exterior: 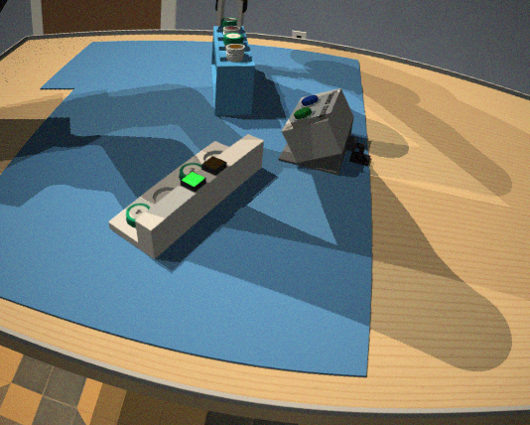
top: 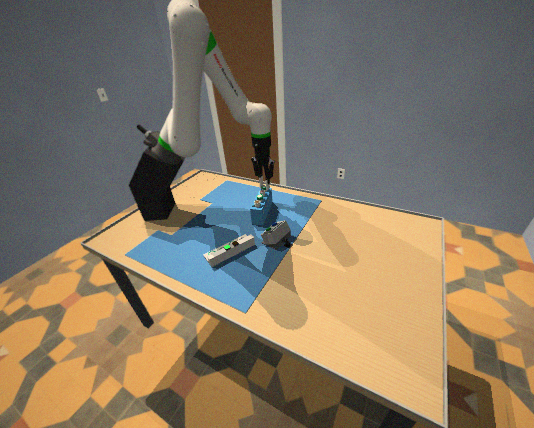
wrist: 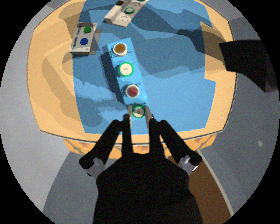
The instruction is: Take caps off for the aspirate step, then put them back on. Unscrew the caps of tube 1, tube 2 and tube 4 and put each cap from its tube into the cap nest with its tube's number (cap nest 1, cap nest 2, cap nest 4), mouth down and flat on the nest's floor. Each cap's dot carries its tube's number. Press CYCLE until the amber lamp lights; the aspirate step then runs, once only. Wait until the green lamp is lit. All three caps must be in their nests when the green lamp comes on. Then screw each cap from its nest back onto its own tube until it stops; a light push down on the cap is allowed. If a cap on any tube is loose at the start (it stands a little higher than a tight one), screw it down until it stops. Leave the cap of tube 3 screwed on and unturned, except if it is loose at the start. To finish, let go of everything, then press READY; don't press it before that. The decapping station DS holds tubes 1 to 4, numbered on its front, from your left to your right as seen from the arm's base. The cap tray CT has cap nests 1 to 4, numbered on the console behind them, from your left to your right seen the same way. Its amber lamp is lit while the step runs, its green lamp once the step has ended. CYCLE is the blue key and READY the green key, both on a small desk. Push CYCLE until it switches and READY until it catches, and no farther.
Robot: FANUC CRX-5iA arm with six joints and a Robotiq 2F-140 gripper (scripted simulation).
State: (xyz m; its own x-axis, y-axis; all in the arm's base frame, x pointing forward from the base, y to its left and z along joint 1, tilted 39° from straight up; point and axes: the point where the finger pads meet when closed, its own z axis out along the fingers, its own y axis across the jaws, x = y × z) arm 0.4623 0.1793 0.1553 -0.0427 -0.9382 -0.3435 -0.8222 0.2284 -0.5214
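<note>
Arm reaches down over the far end of the blue tube block [exterior: 233, 89], which stands on the blue mat [exterior: 198, 298] on the worktop [exterior: 447, 199].

Tool [wrist: 138, 117]: pointing straight down, fingers drawn in on either side of the green cap [wrist: 138, 111] on the end tube, pinching it. In the outside view only the finger ends show at the top edge, above that same cap [exterior: 229, 21].

Other tubes in the row, going away from the tool:
- red-brown top [wrist: 133, 90]
- second green cap [wrist: 126, 68]
- tan top [wrist: 120, 48]

I cannot tell from these views whether the red-brown and tan tops are open mouths.

Grey cap tray [exterior: 198, 199] lies nearer the outside camera, well apart from the block. It holds two green caps, one in the end nest closest to that camera [exterior: 135, 213] and one just beside the lamps [exterior: 188, 169]; the other two nests look dark.

Lamps on the tray: green lamp [exterior: 193, 181] lit bright, the lamp beside it [exterior: 214, 165] dark.

Small grey key desk [exterior: 318, 134] sits at the mat's edge, with the blue key [exterior: 309, 99] and green key [exterior: 302, 113] on its sloped top. Nothing touches them.
</note>
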